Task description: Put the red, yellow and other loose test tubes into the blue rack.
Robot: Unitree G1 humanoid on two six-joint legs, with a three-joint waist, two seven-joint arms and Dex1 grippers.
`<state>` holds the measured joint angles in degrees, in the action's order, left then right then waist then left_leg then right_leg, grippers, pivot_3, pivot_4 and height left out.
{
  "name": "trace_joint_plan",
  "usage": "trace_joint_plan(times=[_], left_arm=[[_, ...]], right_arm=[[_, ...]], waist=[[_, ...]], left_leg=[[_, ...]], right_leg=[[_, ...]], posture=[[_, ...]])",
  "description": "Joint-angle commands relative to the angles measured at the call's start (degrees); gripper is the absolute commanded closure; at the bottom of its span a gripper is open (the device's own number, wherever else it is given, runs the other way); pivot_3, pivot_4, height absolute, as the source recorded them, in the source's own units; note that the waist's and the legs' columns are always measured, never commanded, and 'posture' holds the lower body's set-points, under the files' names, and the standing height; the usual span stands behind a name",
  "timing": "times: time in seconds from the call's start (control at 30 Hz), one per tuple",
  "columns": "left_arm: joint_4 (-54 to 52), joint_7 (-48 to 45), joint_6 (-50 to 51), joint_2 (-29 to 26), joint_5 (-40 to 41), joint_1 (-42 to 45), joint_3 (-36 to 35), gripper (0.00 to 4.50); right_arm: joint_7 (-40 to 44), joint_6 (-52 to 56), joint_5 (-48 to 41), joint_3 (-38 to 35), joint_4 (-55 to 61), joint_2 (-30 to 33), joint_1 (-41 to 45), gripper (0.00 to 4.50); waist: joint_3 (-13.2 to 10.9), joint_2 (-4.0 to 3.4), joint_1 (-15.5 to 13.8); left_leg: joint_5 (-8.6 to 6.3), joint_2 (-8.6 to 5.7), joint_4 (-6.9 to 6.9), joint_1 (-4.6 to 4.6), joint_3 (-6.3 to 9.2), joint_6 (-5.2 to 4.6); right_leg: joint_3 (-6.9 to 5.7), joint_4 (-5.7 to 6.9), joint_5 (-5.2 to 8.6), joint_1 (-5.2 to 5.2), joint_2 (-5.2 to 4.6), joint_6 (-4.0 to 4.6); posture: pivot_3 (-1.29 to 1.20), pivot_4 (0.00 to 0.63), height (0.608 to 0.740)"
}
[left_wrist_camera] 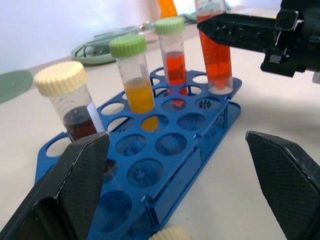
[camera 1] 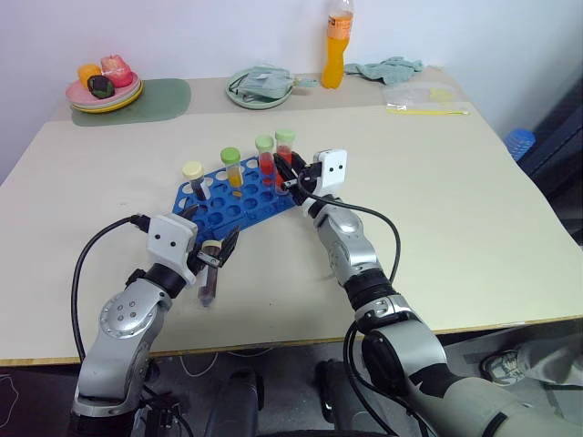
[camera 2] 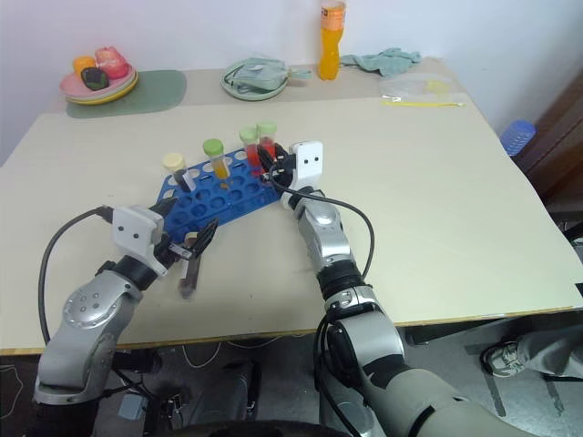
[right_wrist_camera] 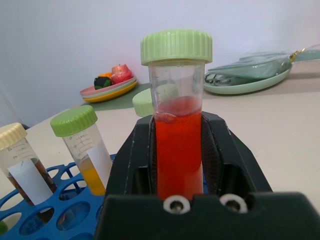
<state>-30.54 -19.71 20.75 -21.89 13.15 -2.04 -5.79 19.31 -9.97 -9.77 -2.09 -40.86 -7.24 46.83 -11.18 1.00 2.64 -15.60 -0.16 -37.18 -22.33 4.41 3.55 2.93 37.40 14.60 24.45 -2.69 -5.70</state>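
Blue rack [camera 1: 239, 196] sits mid-table, angled, with four tubes standing over it: cream-cap dark tube [camera 1: 194, 179] at the left end, green-cap yellow tube [camera 1: 232, 167] next, then two red tubes with pale green caps at the right end.

Right gripper [camera 1: 290, 175] is clamped on the rightmost red tube [right_wrist_camera: 177, 145]; the right wrist view shows both pads pressed against its body. The tube is upright at the rack's far-right corner. From the left wrist view its base looks down in a corner hole, though whether it is fully seated is hard to tell at that angle. The other red tube [camera 1: 266, 162] stands free in the hole beside it.

Left gripper [camera 1: 211, 256] is spread wide and holding nothing, near the rack's front-left corner. One more tube [camera 1: 209, 286] with dark contents lies flat on the table just beneath it, outside the rack.

Progress estimate: three tubes racked, a fourth at insertion and not yet let go, one loose. Remaining: right gripper lets go, then the left picks up the lying tube and drops it into a free hole. Plenty of front-row holes are vacant.
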Motion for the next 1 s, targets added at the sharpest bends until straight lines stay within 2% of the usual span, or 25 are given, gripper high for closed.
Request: trace_joint_plan(times=[0.03, 0.5, 0.6, 0.7, 0.83, 0.93, 1.0], left_arm=[[-2.3, -0.4, -0.9, -0.3, 0.6, -0.3, -1.1, 0.00], [1.2, -1.5, -5.9, 0.3, -0.2, -3.1, -1.3, 0.00], [0.4, -0.5, -5.6, 0.3, -0.2, -4.2, -2.2, 0.00], [-1.8, 1.5, 0.1, -0.4, 1.7, -4.4, -5.2, 0.00], [-5.5, 3.1, 11.2, -2.4, 7.9, -2.5, -11.7, 0.00], [-8.3, 4.5, 22.7, -7.4, 10.2, 0.4, -15.2, 0.00], [-8.7, 6.5, 35.1, -12.2, 11.6, 5.8, -17.7, 0.00]], right_arm=[[-0.1, -2.8, 1.6, 1.3, 0.2, -0.4, -0.1, 3.78], [-1.2, -14.0, 4.5, 1.8, -11.2, -1.4, 3.2, 3.78], [0.5, -14.7, 2.7, 1.0, -10.1, -1.7, 2.8, 2.35], [0.2, -14.8, 3.3, 1.6, -5.9, -0.9, 1.3, 0.90], [2.0, -11.4, 2.6, 2.1, 2.5, 1.1, -1.7, 0.90], [3.8, -7.1, 2.1, 2.8, 10.2, 3.4, -4.3, 0.90], [6.4, -3.2, 1.3, 3.1, 15.5, 6.3, -5.8, 0.90]], waist=[[0.0, 0.00, 0.0], [0.0, 0.00, 0.1], [0.0, -0.01, 0.1], [0.0, -0.01, 0.1], [0.0, -0.01, -0.1], [0.0, 0.01, -0.1], [0.0, 0.00, -0.2]], left_leg=[[0.00, 0.00, 0.00, 0.00, 0.00, 0.00], [0.01, 0.00, 0.00, 0.02, 0.00, 0.01], [0.01, 0.01, 0.01, 0.03, 0.00, 0.01], [0.01, 0.01, 0.02, 0.03, 0.02, 0.01], [0.01, 0.01, 0.01, 0.00, 0.04, 0.01], [0.01, 0.00, -0.04, -0.03, 0.10, 0.01], [0.01, -0.01, -0.04, -0.02, 0.10, 0.01]], right_leg=[[0.00, 0.00, 0.00, 0.00, 0.00, 0.00], [0.01, 0.02, -0.01, 0.00, 0.01, 0.01], [0.01, 0.03, -0.01, 0.00, 0.01, 0.02], [0.00, 0.03, -0.01, 0.00, 0.01, 0.02], [0.00, 0.03, -0.01, 0.00, 0.00, 0.02], [-0.05, 0.04, -0.01, -0.01, -0.01, 0.01], [-0.05, 0.04, -0.01, -0.02, -0.01, 0.01]], posture=[[0.00, 0.150, 0.740], [0.00, 0.150, 0.740], [0.00, 0.150, 0.740], [0.00, 0.150, 0.740], [0.00, 0.150, 0.740], [0.00, 0.150, 0.740], [0.00, 0.150, 0.740]])
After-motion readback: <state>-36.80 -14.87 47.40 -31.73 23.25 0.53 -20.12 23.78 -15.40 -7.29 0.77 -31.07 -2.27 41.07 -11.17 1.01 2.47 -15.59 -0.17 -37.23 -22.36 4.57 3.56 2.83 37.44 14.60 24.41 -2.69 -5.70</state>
